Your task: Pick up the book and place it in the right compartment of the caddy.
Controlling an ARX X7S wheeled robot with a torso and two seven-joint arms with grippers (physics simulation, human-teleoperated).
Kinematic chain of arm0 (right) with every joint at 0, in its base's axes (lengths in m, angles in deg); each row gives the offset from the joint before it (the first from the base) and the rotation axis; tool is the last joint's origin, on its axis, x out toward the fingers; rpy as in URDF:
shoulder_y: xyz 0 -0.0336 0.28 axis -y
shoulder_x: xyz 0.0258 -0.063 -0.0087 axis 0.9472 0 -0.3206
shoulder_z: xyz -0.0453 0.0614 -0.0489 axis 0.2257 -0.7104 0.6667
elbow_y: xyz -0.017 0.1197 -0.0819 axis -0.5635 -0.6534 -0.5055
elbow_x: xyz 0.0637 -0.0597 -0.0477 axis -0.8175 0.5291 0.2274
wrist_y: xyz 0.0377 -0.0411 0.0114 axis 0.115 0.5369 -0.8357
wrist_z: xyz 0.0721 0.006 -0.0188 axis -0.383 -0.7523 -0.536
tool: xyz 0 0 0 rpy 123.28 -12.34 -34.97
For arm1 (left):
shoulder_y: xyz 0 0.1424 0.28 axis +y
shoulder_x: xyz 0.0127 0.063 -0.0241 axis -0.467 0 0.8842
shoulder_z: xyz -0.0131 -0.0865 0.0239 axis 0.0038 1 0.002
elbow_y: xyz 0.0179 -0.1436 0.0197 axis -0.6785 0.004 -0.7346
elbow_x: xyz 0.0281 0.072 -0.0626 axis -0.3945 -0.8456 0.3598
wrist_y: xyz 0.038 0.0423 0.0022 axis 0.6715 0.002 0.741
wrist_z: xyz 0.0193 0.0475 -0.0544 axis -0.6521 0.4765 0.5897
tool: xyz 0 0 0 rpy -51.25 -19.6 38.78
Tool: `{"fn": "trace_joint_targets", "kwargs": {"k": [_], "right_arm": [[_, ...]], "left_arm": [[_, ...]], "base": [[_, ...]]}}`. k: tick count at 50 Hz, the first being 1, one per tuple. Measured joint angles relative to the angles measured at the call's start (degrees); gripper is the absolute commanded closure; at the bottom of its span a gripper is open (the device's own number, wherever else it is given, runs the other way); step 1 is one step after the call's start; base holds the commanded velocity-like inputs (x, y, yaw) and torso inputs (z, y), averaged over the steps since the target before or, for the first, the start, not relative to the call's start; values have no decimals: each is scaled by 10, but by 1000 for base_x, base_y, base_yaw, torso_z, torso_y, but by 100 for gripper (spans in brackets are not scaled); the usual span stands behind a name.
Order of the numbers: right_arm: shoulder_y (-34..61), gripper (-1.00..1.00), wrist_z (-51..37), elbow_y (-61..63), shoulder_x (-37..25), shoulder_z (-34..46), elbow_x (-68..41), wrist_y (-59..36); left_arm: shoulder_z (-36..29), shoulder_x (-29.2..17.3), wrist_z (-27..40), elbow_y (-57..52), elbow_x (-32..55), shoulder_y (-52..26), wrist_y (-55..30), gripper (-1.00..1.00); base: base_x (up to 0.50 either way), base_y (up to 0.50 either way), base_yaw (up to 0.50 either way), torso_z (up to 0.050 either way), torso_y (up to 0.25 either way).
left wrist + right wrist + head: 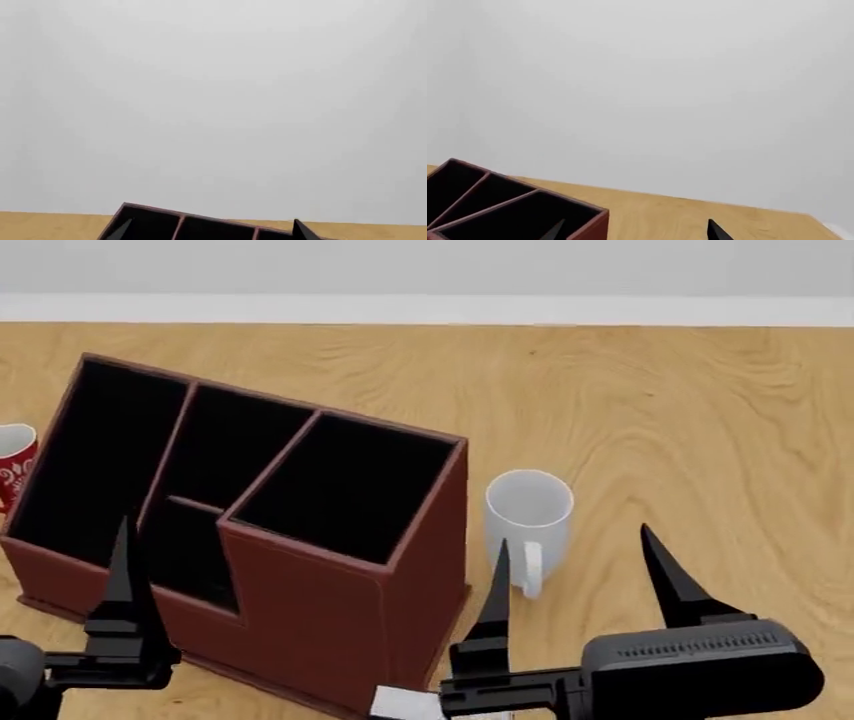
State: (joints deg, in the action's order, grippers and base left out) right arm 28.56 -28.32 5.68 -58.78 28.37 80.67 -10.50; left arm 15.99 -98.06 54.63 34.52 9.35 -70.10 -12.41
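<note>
The reddish-brown caddy (334, 630) stands on the wooden table, turned at an angle. Its right compartment (350, 485) is the large black-lined section behind the taller front wall, and nothing shows inside it. The caddy also shows in the left wrist view (153, 220) and the right wrist view (494, 200). My left gripper (210, 231) is open and empty in front of the caddy; one finger (123, 580) shows in the head view. My right gripper (574, 540) is open and empty beside the caddy's right corner. I cannot make out the book; a small pale patch (400, 704) lies at the bottom edge.
A white mug (529, 505) stands just right of the caddy, beyond my right gripper's fingers. A red mug (14, 465) stands at the far left behind the caddy. A white wall runs along the table's far edge.
</note>
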Motion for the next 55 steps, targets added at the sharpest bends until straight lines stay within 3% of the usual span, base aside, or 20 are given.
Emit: {"fn": "trace_joint_targets", "kwargs": {"k": [9,55], "right_arm": [[3,-100,-2,1,2,-1,-11,-5],[15,-100,-11,12,-5,37,-21,-16]], "left_arm": [[-3,-5,7,-8,0,1,2,-100],[-8,-27,29,-31,24,2,-5,-100]], "base": [[270,3,0,0,0],[0,0,500,0,0]]}}
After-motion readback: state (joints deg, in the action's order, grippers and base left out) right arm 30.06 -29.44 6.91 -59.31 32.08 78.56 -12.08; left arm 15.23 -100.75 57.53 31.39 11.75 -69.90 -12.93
